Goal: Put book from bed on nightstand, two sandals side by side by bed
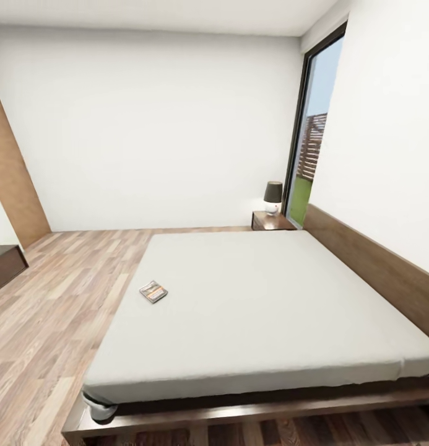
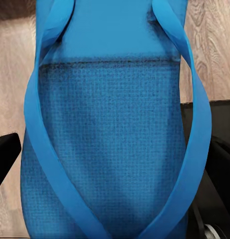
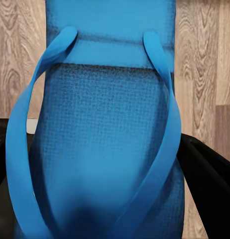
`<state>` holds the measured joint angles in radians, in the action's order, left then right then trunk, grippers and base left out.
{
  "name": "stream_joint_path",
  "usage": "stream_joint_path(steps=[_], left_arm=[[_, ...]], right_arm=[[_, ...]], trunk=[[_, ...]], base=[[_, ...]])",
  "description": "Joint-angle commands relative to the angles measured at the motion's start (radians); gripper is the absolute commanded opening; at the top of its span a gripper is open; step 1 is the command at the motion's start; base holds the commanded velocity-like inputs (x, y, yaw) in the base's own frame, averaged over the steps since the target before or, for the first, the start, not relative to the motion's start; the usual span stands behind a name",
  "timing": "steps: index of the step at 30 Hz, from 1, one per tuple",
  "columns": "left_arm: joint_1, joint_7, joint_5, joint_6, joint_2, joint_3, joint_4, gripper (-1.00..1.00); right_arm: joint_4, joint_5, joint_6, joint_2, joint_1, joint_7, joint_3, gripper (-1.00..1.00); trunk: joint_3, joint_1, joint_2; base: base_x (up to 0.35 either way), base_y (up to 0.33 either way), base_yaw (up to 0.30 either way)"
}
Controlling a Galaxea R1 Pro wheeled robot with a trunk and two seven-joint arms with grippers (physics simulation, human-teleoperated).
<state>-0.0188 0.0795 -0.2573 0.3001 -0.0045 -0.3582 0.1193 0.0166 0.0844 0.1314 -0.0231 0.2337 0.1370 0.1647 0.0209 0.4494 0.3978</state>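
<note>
The robot faces the bed (image 1: 264,310) from its long side, with the book (image 1: 153,291) lying flat on the grey mattress at about nine o'clock of the mattress centre, close to the foot edge, and one nightstand (image 1: 271,221) standing far off at about one o'clock, beside the headboard and under a small lamp (image 1: 273,196). Each wrist camera looks straight down a blue sandal: the left sandal (image 2: 115,149) sits between the dark fingers (image 2: 5,154) of the left gripper (image 2: 112,164), and the right sandal (image 3: 107,149) likewise between the fingers (image 3: 209,174) of the right gripper (image 3: 102,169), plank floor showing beyond both. The soles hide the pads, so it seems each claw is clamped on its sandal, though the contact itself cannot be seen. The risks follow from that: with both claws occupied, the book cannot be lifted until a sandal is set down, and a hurried release could leave the pair skewed or apart rather than side by side. A soft sole held near one end may droop or twist on release. The low bed frame also juts out at floor level, so driving close could bump it.
</note>
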Motion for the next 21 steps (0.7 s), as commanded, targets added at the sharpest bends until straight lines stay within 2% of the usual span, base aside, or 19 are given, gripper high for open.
stream_joint_path(steps=[1, 8, 21], left_arm=[[-0.001, 0.005, -0.007, 0.004, 0.000, -0.009, -0.001, -1.00], [-0.001, 0.005, -0.007, 0.004, 0.000, -0.009, -0.001, -1.00], [-0.003, -0.003, -0.008, 0.004, 0.008, -0.011, 0.000, -1.00]], right_arm=[[0.002, 0.011, 0.005, 0.000, 0.001, 0.001, 0.008, -1.00], [0.001, 0.011, 0.005, 0.000, 0.001, 0.001, 0.007, -1.00], [0.005, 0.011, 0.005, -0.001, 0.001, 0.001, 0.007, -1.00]], trunk=[[0.002, 0.001, 0.002], [0.002, 0.001, 0.002], [0.002, 0.001, 0.002]], base=[[0.000, 0.000, 0.290], [0.000, 0.000, 0.229], [0.000, 0.000, 0.020]])
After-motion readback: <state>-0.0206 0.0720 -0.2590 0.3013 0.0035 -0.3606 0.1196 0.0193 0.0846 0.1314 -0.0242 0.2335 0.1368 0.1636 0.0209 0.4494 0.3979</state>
